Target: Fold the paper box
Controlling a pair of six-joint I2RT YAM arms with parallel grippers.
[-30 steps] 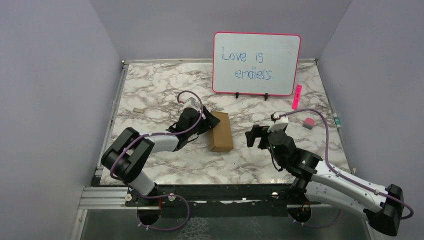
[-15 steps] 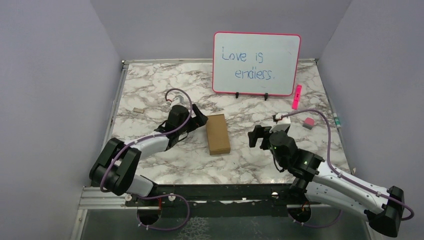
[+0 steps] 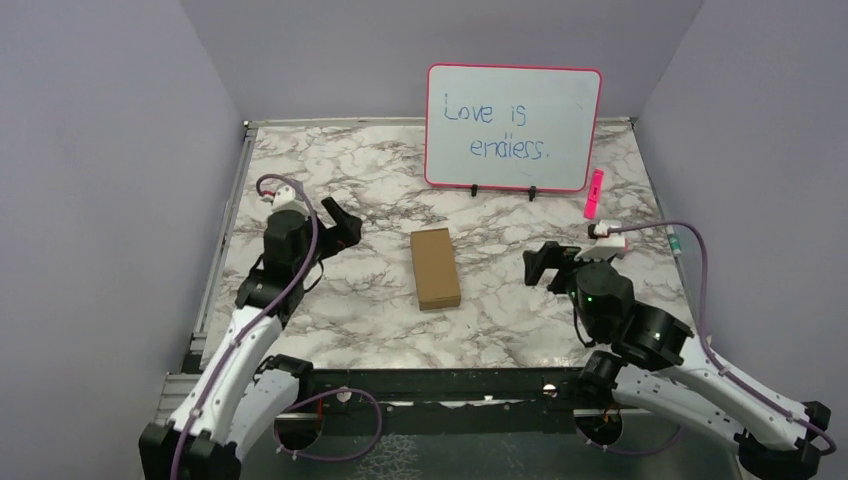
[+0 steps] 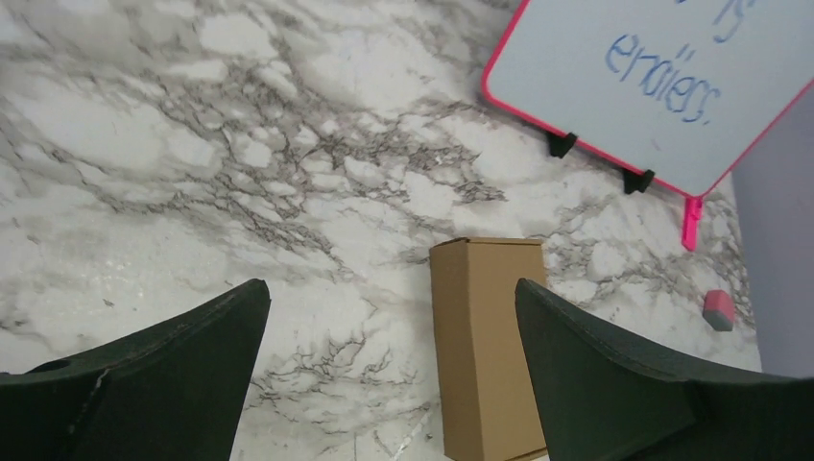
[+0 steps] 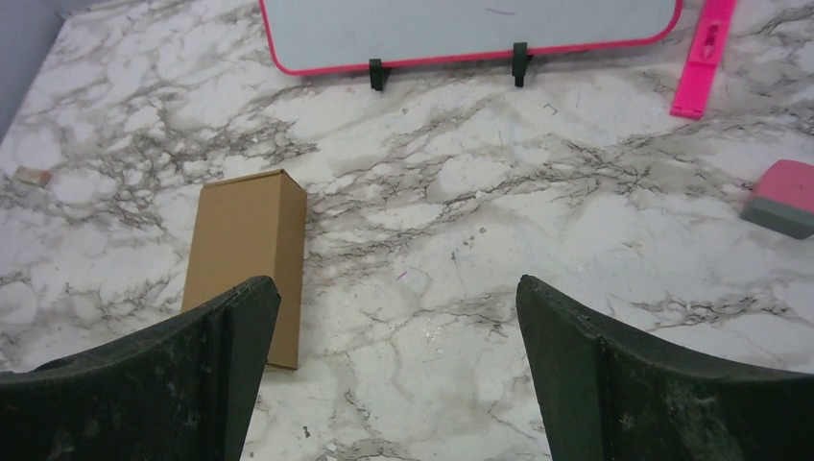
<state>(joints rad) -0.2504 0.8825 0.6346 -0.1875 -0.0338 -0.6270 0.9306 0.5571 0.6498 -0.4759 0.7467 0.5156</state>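
Observation:
The paper box (image 3: 435, 268) is a closed small brown cardboard box lying flat on the marble table, long side running front to back. Nothing touches it. My left gripper (image 3: 340, 224) hovers open well to its left; in the left wrist view the box (image 4: 490, 346) lies ahead, nearer the right finger, with the gripper (image 4: 392, 288) empty. My right gripper (image 3: 546, 264) stands open to the right of the box. In the right wrist view the box (image 5: 245, 259) sits beyond the left finger, and only bare marble lies between the gripper (image 5: 395, 283) tips.
A pink-framed whiteboard (image 3: 513, 127) stands at the back. A pink marker (image 3: 594, 193) lies to its right, a pink and grey eraser (image 5: 782, 198) near it. A tiny cardboard scrap (image 5: 32, 176) rests at the far left.
My left gripper opened, let go of the box and drew back to the left. The box stays flat on the table. My right gripper moved a little to the right.

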